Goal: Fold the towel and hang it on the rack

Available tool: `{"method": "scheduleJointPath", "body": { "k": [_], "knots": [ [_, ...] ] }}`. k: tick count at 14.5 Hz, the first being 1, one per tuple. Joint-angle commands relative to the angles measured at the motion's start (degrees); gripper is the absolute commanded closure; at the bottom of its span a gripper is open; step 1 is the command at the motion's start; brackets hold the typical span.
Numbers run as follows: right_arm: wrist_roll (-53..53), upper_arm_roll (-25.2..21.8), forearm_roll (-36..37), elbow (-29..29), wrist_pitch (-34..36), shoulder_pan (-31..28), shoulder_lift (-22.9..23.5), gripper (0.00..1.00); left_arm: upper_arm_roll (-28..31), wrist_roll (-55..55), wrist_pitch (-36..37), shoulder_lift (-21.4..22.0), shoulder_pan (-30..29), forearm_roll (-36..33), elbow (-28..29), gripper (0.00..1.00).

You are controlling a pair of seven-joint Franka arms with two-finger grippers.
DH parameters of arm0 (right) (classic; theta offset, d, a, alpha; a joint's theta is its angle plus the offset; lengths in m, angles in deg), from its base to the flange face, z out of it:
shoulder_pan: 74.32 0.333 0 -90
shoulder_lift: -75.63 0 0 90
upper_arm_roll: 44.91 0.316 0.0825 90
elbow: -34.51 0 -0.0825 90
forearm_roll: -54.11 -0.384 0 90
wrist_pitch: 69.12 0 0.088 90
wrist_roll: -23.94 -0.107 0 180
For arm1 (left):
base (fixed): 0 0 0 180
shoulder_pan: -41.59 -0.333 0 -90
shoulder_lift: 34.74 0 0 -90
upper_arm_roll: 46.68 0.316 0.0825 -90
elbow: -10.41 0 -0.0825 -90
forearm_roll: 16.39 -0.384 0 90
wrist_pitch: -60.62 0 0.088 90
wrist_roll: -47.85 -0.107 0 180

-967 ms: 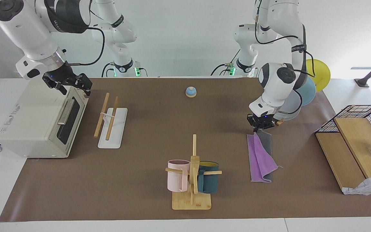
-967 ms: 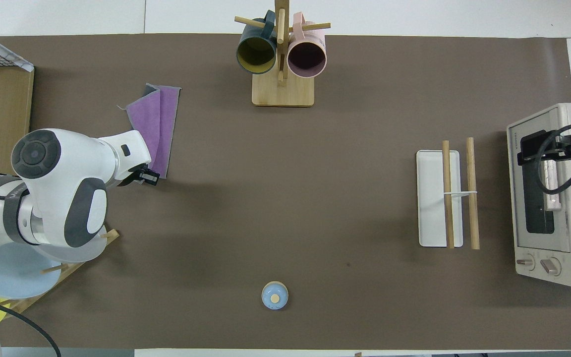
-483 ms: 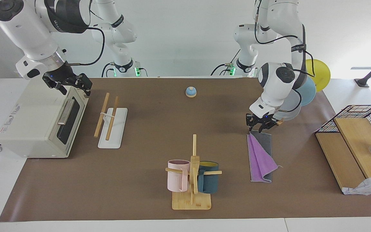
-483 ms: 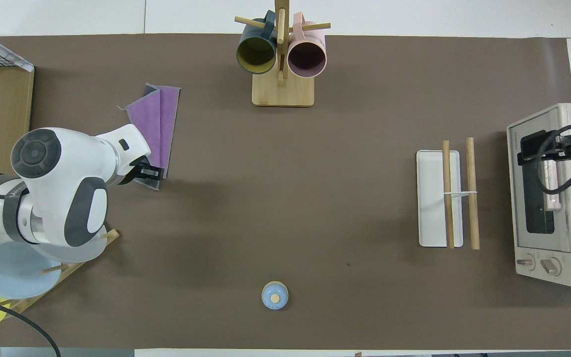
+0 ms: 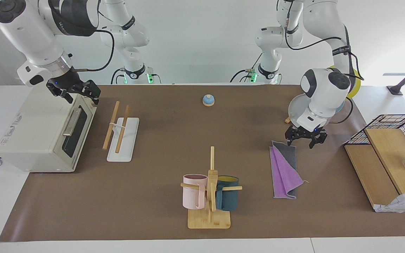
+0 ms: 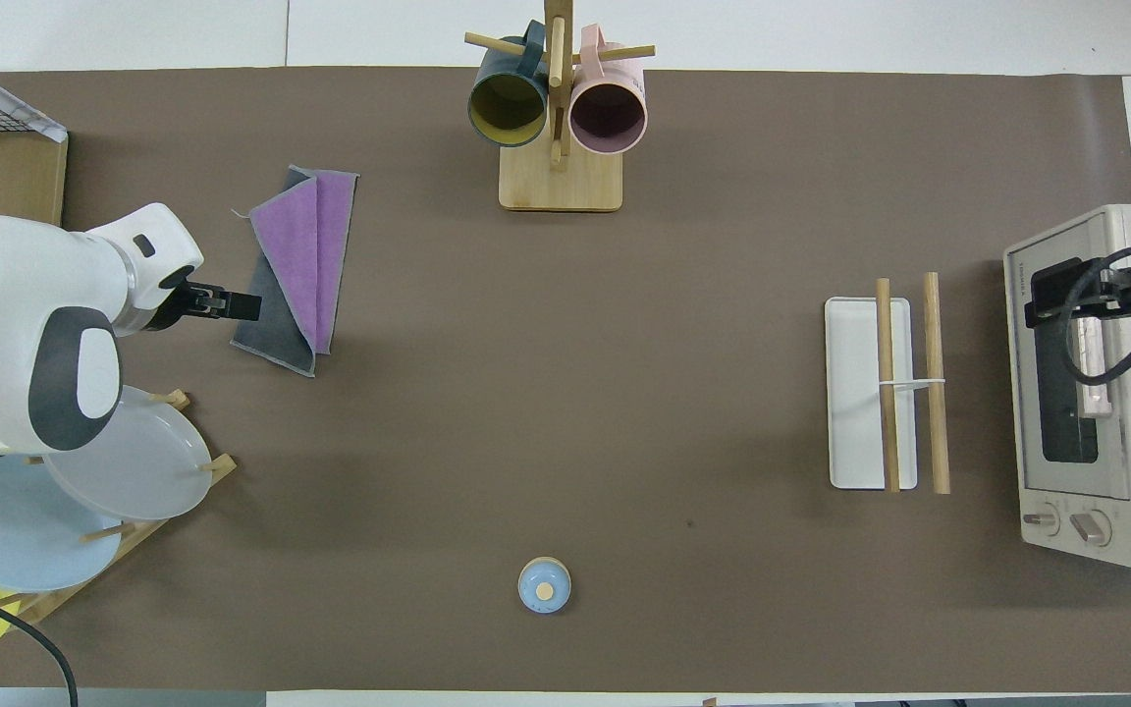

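Observation:
The towel [image 5: 284,171] [image 6: 302,263] lies folded on the brown mat toward the left arm's end, purple face up with a dark grey strip showing along one side. My left gripper [image 5: 305,141] [image 6: 240,304] hangs open and empty just beside the towel's grey edge, at the corner nearer the robots. The rack [image 5: 126,149] [image 6: 855,393], two wooden rods on a white base, stands toward the right arm's end. My right gripper [image 5: 78,96] [image 6: 1051,293] waits open over the toaster oven's top front edge.
A toaster oven [image 5: 37,130] [image 6: 1105,393] stands beside the rack. A bamboo mug stand [image 5: 209,219] [image 6: 560,182] sits farthest from the robots, mid-table. A blue bell [image 5: 208,100] [image 6: 544,585] is near the robots. Plates on a stand [image 6: 124,466] and a wire basket [image 5: 404,124] with boards crowd the left arm's end.
My left gripper opened, let go of the towel's corner and moved sideways toward the left arm's end. The released corner now lies flat. The right arm has not moved.

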Motion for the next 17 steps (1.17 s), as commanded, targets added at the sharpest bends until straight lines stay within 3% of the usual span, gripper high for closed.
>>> {"method": "scheduleJointPath", "body": {
  "k": [1, 4, 7, 11, 17],
  "knots": [
    [1.3, 0.3, 0.0, 0.0, 0.8, -0.5, -0.4, 0.00, -0.6, -7.7, 3.4, -8.8, -2.9, 9.1, -8.3, 0.04],
    [1.3, 0.3, 0.0, 0.0, 0.9, -0.5, -0.4, 0.00, -1.4, -11.1, 12.4, -14.5, -6.0, 14.3, -16.0, 0.07],
    [1.3, 0.3, 0.0, 0.0, 0.9, -0.5, -0.4, 0.00, -2.4, -11.1, 13.1, -14.8, -5.9, 17.5, -15.8, 0.08],
    [1.3, 0.3, 0.0, 0.0, 0.9, -0.5, -0.4, 0.00, -2.3, -11.4, 12.9, -15.7, -4.7, 18.2, -15.5, 0.17],
    [1.3, 0.3, 0.0, 0.0, 0.8, -0.5, -0.4, 0.00, -2.2, -16.1, 12.9, -15.8, -4.7, 17.8, -15.1, 0.18]
  ]
}}
